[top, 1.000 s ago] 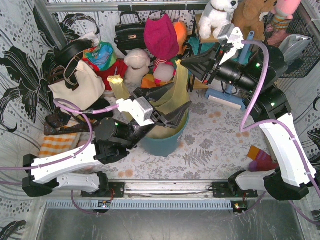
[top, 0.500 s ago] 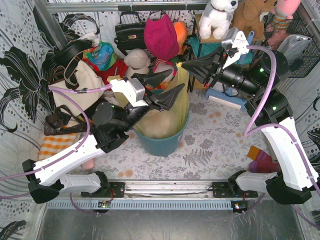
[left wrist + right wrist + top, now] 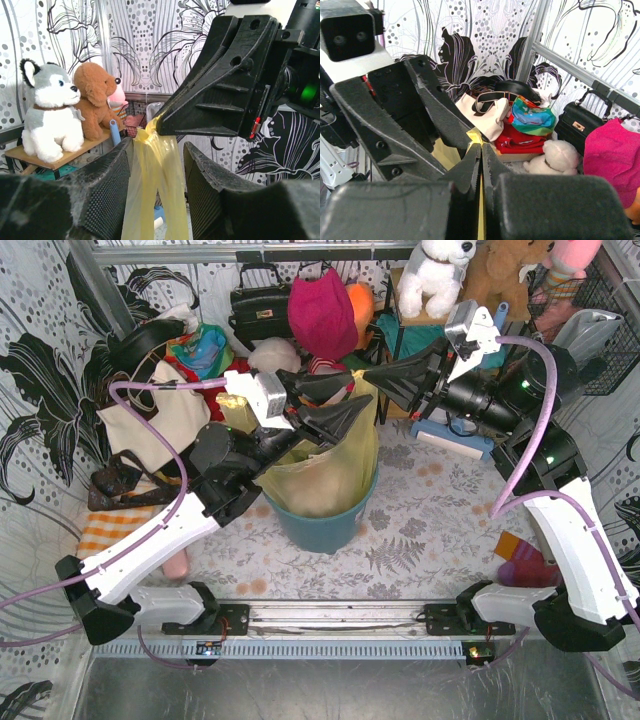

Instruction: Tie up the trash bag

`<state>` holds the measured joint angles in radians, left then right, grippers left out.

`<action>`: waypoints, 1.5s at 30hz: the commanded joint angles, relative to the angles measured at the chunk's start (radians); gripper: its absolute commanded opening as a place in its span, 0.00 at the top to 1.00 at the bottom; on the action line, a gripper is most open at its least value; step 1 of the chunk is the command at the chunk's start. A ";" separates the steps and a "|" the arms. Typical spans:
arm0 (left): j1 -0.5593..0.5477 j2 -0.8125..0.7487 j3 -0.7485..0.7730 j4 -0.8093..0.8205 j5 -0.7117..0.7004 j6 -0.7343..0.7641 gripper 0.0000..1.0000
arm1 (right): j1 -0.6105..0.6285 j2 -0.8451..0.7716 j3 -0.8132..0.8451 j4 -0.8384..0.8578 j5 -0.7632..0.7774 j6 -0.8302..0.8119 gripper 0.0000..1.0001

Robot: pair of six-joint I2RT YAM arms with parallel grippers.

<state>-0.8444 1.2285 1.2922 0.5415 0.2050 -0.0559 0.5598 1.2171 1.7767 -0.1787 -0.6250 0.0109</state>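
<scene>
While the right claw (image 3: 368, 372) clamps the gathered top of the trash bag (image 3: 335, 460), the left claw (image 3: 350, 401), jaws apart, straddles its upright neck just below.

We have white shells over black joints, the left arm (image 3: 140, 555) at eight o'clock and the right arm (image 3: 580, 530) at four. A lilac cable (image 3: 160, 385) runs along each, and green lamps (image 3: 310, 92) glow. The left gripper (image 3: 157, 145) has black wedge fingers (image 3: 100, 185) with stippled pads. A silver camera box (image 3: 262, 392) tops each wrist.
</scene>
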 commanded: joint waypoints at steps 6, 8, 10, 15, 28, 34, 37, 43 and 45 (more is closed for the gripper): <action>0.025 0.035 0.080 0.047 0.062 -0.042 0.51 | -0.002 -0.027 -0.021 0.070 -0.037 0.021 1.00; 0.027 0.045 0.089 0.041 0.066 -0.043 0.53 | -0.001 -0.027 -0.023 0.074 -0.038 0.024 1.00; 0.027 0.049 0.094 0.034 0.068 -0.042 0.55 | -0.001 -0.027 -0.023 0.076 -0.039 0.025 1.00; 0.030 0.047 0.087 0.023 0.066 -0.044 0.57 | -0.001 -0.025 -0.022 0.080 -0.038 0.026 1.00; 0.044 0.036 0.069 0.001 0.094 -0.063 0.60 | 0.000 -0.024 -0.017 0.085 -0.031 0.032 1.00; 0.045 0.065 0.107 -0.012 0.105 -0.062 0.64 | -0.001 -0.021 -0.019 0.085 -0.051 0.035 1.00; 0.045 0.071 0.114 -0.008 0.113 -0.064 0.66 | -0.001 -0.022 -0.022 0.087 -0.054 0.036 1.00; 0.045 0.074 0.122 -0.007 0.127 -0.067 0.74 | -0.001 -0.024 -0.028 0.086 -0.056 0.036 1.00; 0.045 0.072 0.119 -0.002 0.132 -0.070 0.81 | -0.002 -0.025 -0.030 0.085 -0.053 0.036 1.00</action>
<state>-0.8043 1.3006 1.3800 0.5106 0.3180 -0.1165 0.5560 1.2087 1.7554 -0.1410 -0.6548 0.0372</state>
